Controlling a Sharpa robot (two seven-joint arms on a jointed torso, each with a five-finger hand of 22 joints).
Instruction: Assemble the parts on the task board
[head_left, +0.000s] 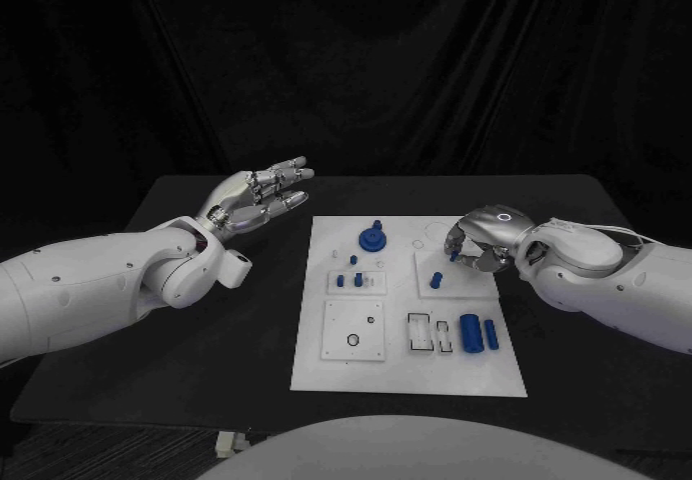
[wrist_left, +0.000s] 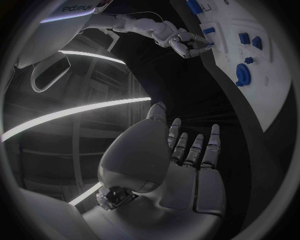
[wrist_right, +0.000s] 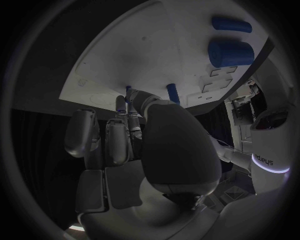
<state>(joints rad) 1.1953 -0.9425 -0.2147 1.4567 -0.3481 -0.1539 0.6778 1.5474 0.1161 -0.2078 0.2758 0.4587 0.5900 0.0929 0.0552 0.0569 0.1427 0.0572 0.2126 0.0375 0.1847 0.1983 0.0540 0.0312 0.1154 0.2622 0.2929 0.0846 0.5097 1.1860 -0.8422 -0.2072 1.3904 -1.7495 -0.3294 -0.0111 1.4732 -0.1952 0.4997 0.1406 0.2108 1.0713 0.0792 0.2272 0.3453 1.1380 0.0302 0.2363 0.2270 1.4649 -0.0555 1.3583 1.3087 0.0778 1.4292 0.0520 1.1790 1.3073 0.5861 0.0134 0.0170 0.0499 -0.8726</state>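
The white task board (head_left: 411, 370) lies in the middle of the black table. My right hand (head_left: 476, 245) curls down over its far right part, and thumb and fingertips pinch a small blue peg (wrist_right: 128, 89) standing at the board. A second blue peg (wrist_right: 173, 93) stands just beside it. My left hand (head_left: 263, 198) hovers open, fingers spread, above the table left of the board's far corner. A round blue gear piece (head_left: 374, 238) sits at the board's far middle, with small blue pegs (head_left: 351, 281) below it.
A thick blue cylinder (head_left: 469, 332) and a thinner one (head_left: 492, 335) lie side by side on the board's right near part, next to rectangular slots (head_left: 420, 333). A square plate with holes (head_left: 353, 331) occupies the near left part. Bare table (head_left: 231, 350) stretches left of the board.
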